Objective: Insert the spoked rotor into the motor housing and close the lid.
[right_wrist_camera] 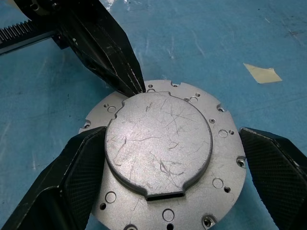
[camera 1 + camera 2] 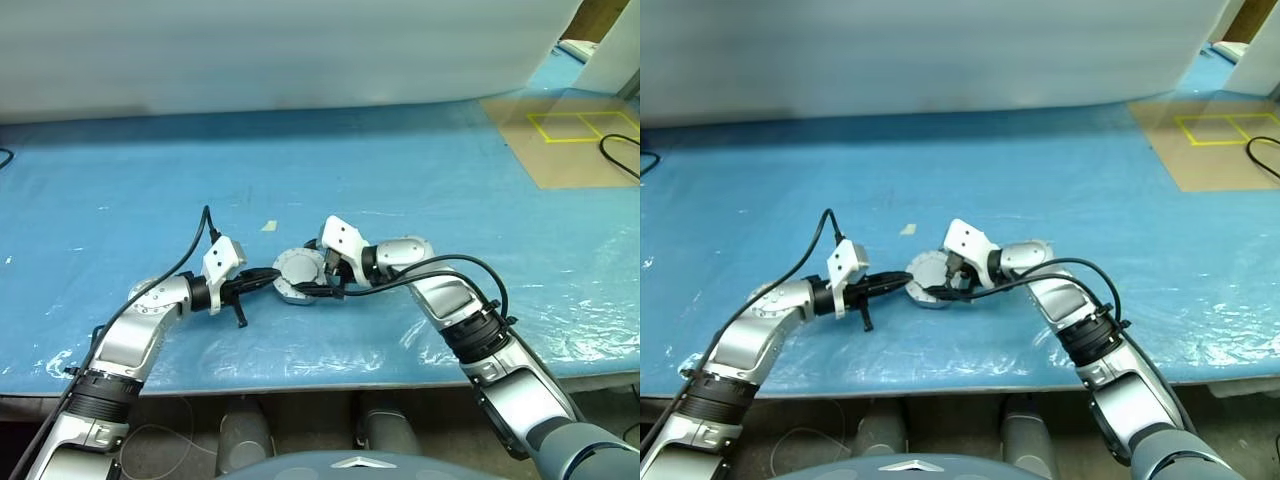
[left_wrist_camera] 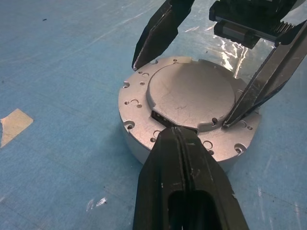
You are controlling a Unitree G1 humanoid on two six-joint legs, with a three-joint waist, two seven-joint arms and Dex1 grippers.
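— Black fingers (image 3: 184, 191) of the left gripper (image 3: 178, 130) are sitting closest to its wrist camera, pressed together with no gap between them, their joined tip touching the rim of the lid (image 3: 192, 96). Are you seeing the same?

— Yes. From the right wrist camera that same closed tip is coming in as a single black wedge, meeting the lid's raised edge on the side away from that camera.

— And the right gripper (image 1: 163, 167)?

— Its jaws are standing wide apart, one finger (image 1: 72, 182) on each side of the motor housing (image 1: 225, 158). One pad is lying against the rim of the raised round plate; the other is sitting just beside the housing's outer flange, and I cannot tell whether it is touching.

— Where is the housing resting?

— It is lying flat on the blue table cover (image 2: 300, 180), between the two grippers, near the table's front edge. The lid is lying closed on top, plain grey scratched face up, with a ring of small screw holes around it on the flange.

— Any sign of the rotor?

— With the lid down, I cannot tell what is inside.

— Anything else nearby?

— A small scrap of beige tape (image 2: 268, 226) is lying on the cover just beyond the housing, apart from it. Further off, at the far right, a brown board (image 2: 570, 150) with yellow lines is lying flat, a black cable (image 2: 620, 160) curling over its edge.
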